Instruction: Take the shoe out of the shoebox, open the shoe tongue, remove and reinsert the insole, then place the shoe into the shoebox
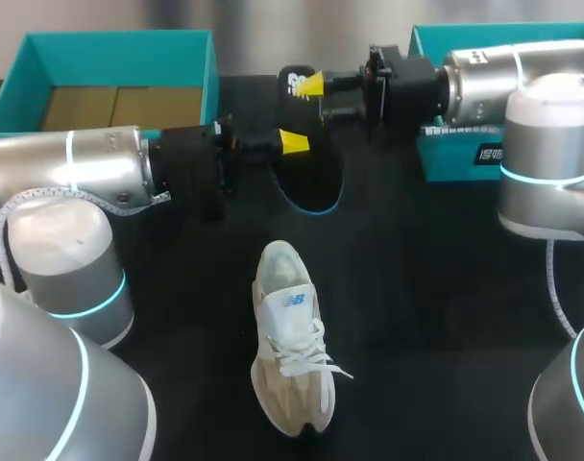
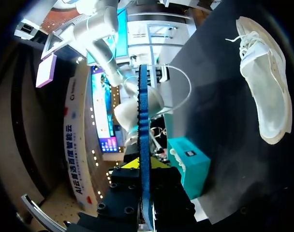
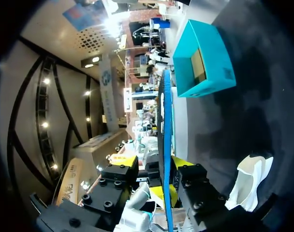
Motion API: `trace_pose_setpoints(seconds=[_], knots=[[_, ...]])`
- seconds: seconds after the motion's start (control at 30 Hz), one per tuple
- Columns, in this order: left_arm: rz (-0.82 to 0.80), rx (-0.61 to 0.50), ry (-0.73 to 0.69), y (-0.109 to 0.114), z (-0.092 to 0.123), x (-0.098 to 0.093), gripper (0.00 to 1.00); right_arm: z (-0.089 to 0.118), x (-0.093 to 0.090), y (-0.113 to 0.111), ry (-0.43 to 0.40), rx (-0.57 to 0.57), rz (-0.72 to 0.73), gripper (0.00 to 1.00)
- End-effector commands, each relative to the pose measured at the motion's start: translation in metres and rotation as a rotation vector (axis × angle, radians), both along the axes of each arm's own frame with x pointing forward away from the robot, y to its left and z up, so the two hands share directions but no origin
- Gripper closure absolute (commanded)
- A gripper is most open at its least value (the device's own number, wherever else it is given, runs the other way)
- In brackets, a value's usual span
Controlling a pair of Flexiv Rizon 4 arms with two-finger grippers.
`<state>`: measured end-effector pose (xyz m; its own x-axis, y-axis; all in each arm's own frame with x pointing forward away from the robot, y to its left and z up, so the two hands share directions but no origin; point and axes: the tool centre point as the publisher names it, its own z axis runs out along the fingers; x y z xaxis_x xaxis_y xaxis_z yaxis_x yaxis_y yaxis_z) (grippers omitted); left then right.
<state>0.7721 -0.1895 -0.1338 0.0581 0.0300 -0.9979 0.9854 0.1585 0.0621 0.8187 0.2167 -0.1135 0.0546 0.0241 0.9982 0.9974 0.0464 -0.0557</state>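
Note:
The dark insole [image 1: 311, 178] with a blue rim is held flat above the table, between my two arms. My left gripper [image 1: 290, 144] is shut on its middle; in the left wrist view the blue edge [image 2: 143, 125] runs up from between that gripper's [image 2: 144, 165] yellow tips. My right gripper [image 1: 313, 84] is at the insole's far end. In the right wrist view its fingers [image 3: 154, 162] stand apart, with the insole's edge [image 3: 165, 125] between them. The beige shoe [image 1: 290, 336] lies on its sole at the near middle of the table, also seen as the shoe [image 2: 268, 92] and the shoe [image 3: 248, 186].
An open teal shoebox [image 1: 42, 58] stands at the back left, the same shoebox [image 3: 205, 63] ahead of my right gripper. A second teal box part [image 1: 450, 158] sits at the back right under my right arm, also seen as the teal box [image 2: 190, 164].

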Motion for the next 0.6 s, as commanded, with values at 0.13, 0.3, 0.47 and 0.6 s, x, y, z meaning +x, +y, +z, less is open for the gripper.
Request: trace_pose_setpoints(seconds=[0.13,0.3,0.47,0.6], knots=[[0.005,0.016,0.199,0.035,0.005,-0.009,1.0,-0.004,-0.027,-0.025,0.003,-0.011,-0.061,0.0],[0.014,0.047,0.49,0.05,-0.003,-0.011,1.0,-0.004,-0.034,-0.035,0.007,-0.02,-0.067,0.0],[-0.006,0.039,0.65,0.054,-0.011,-0.013,1.0,-0.003,-0.038,-0.045,-0.006,-0.093,-0.156,0.0],[-0.006,0.039,0.65,0.054,-0.011,-0.013,1.0,-0.003,-0.038,-0.045,-0.006,-0.093,-0.156,0.0]])
